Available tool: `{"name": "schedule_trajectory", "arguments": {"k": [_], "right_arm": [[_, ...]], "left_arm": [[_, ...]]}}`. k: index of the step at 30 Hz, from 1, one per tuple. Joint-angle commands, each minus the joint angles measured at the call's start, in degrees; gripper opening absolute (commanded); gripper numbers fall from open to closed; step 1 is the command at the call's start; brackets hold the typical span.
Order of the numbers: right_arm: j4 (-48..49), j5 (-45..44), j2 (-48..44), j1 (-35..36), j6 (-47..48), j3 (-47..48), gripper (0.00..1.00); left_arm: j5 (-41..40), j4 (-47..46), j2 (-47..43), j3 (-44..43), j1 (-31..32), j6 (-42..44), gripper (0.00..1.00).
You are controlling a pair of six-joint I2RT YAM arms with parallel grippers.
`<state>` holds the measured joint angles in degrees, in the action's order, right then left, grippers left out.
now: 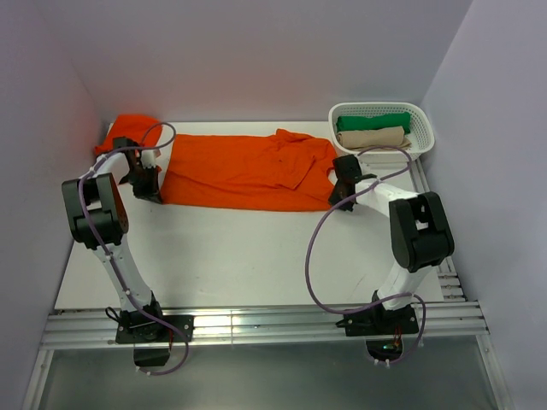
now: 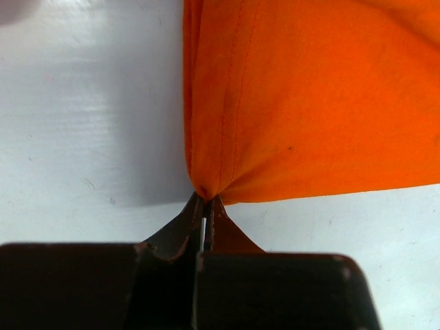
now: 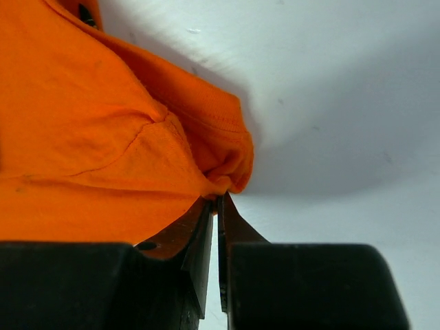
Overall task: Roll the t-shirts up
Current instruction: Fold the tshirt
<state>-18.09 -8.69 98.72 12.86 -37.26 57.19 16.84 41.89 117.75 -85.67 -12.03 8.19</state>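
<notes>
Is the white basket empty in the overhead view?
No. The basket at the table's far right corner holds two folded cloths, a green one lying behind a tan one.

You have a bright orange t-shirt spread flat across the upper middle of the frame, folded lengthwise into a long band, its sleeve doubled over toward the right. A second orange t-shirt lies bunched at upper left.
</notes>
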Motion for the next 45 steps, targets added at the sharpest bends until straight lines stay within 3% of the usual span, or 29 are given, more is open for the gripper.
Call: {"name": "schedule_trajectory", "arguments": {"k": [1,12,21,27,30,31,35,39,45], "right_arm": [[-7.12,-5.98,-3.61,-0.56,2.98,2.22,0.11],[-15.74,-8.37,-13.54,-0.47,3.95,-4.27,0.1],[-16.81,-6.61,-20.32,2.42,-0.1,-12.7,0.11],[-16.36,-6.25,-21.99,4.53,-2.82,-15.18,0.34],[-18.21,-7.66,-23.57,5.59,-3.61,-13.69,0.49],[-18.65,-8.01,-24.09,5.86,-3.7,-13.16,0.5],[-21.46,-9.07,-27.08,6.12,-3.88,-9.56,0.5],[-19.81,-6.96,-29.89,6.91,-3.96,-7.45,0.5],[-12.59,-2.12,-26.13,11.56,-5.46,-4.55,0.48]], "left_arm": [[-2.07,1.35,-3.75,2.17,0.08,2.79,0.0],[-5.42,2.14,-12.37,14.81,-2.29,9.48,0.0],[-5.5,3.64,-18.87,22.55,-4.31,14.22,0.0],[-5.85,4.08,-20.98,25.11,-4.32,15.28,0.01],[-5.42,4.43,-22.21,24.94,-4.4,15.19,0.16],[-4.63,4.69,-22.39,24.67,-4.4,15.11,0.29],[-2.26,7.15,-23.97,22.13,-4.4,15.11,0.54],[-1.63,8.47,-25.03,20.46,-4.4,15.46,0.62],[-1.29,9.7,-25.38,17.91,-4.4,14.58,0.62]]}}
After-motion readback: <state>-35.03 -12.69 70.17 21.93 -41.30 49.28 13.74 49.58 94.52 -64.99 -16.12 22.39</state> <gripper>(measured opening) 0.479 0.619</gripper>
